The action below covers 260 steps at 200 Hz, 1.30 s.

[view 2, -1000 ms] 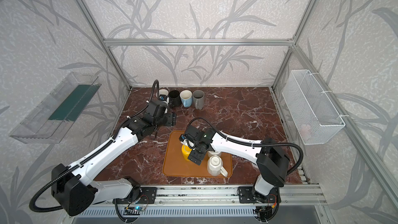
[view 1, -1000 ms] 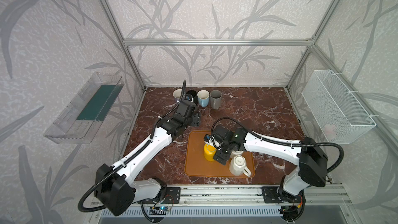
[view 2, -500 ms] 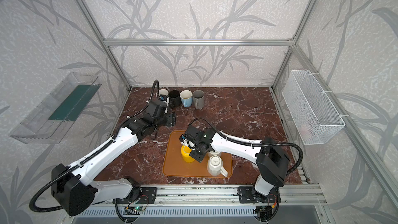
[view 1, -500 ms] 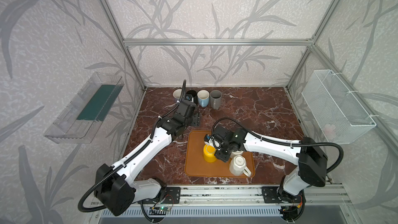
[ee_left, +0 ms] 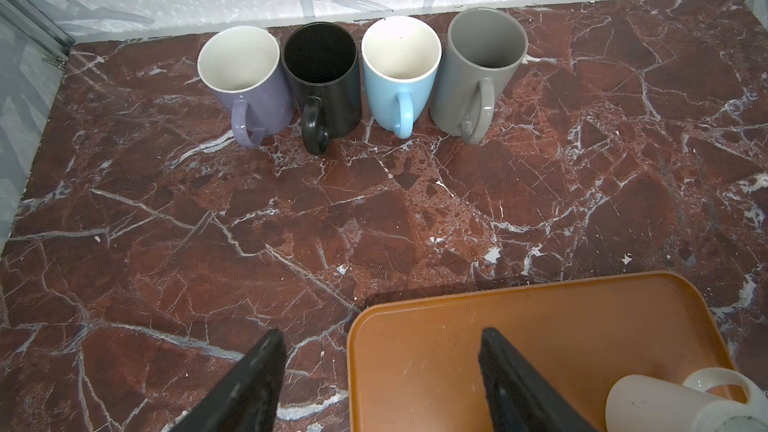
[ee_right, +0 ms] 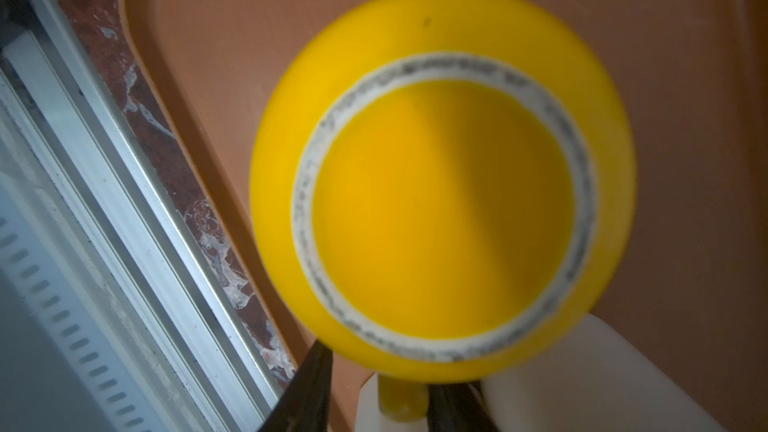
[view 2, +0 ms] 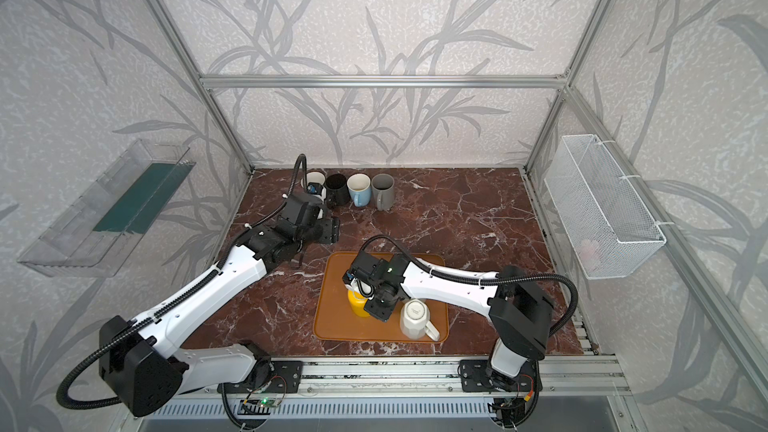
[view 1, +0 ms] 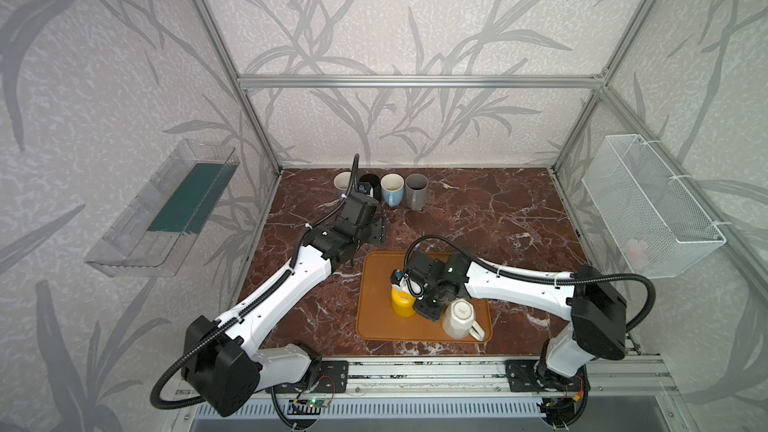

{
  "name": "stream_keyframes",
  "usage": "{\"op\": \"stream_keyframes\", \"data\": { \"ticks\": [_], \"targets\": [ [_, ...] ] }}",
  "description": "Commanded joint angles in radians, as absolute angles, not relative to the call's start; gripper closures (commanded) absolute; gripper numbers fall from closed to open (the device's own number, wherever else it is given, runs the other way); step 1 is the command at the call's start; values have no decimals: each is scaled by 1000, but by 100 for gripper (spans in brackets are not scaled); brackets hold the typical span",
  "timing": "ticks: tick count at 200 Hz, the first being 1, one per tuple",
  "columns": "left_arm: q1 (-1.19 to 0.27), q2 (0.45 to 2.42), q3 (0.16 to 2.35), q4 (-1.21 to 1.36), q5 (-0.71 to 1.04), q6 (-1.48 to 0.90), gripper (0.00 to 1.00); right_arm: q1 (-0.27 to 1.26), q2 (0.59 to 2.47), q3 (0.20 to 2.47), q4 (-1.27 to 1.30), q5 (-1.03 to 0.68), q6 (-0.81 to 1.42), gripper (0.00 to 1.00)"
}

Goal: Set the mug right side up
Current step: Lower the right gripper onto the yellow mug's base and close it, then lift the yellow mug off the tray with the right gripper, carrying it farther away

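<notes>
The yellow mug [view 1: 402, 307] stands upside down on the tray [view 1: 376, 324], base ring up, long axis vertical. Its handle [ee_right: 402, 403] lies between the right jaws, which flank it closely; whether they pinch it I cannot tell. A white mug [view 1: 457, 317] sits just beside them. The left jaws, spread and empty, are well apart from it: the right pair is nearer.

Robotics lab test cell: an aluminium frame [view 1: 415, 81] lined with leaf-print panels [view 1: 415, 14] encloses a marble-pattern bench [view 1: 498, 209]. A white left arm [view 1: 282, 288] and right arm [view 1: 519, 284] are bolted to a rail [view 1: 415, 371] along the bench's front edge. A wire basket [view 1: 648, 209] and a clear bin [view 1: 166, 209] flank the bench.
</notes>
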State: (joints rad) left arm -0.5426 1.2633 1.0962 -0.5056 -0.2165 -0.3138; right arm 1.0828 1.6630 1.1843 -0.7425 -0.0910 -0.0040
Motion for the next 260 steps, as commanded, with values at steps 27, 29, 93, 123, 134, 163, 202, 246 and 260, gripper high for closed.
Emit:
{"op": "stream_keyframes", "data": {
  "ticks": [27,29,93,123,134,163,202,246,260],
  "targets": [
    [-543,1241,1092,-524,-239,-308,25,1089,1690,1203,-743,-89,0,65],
    [-543,1241,1092,-525,-239,-308,24,1089,1692,1201,-742,-89,1,65],
    [-543,1244,1091,-526,-239,-308,24,1090,1731,1213,-726,-67,8,75],
    [-542,1244,1093,-528,-242,-308,25,1090,1739,1212,-708,-62,13,88],
    [-543,1243,1092,-528,-243,-308,25,1089,1743,1215,-707,-56,14,88],
    [-542,1243,1092,-530,-245,-310,25,1089,1737,1212,-690,-44,21,99],
    [-543,1238,1089,-528,-242,-316,25,1090,1720,1211,-655,-15,40,100],
    [-540,1219,1072,-519,-243,-322,25,1054,1672,1193,-584,14,83,100],
    [-534,1215,1071,-519,-240,-326,25,1031,1652,1177,-550,15,106,100]
  ]
}}
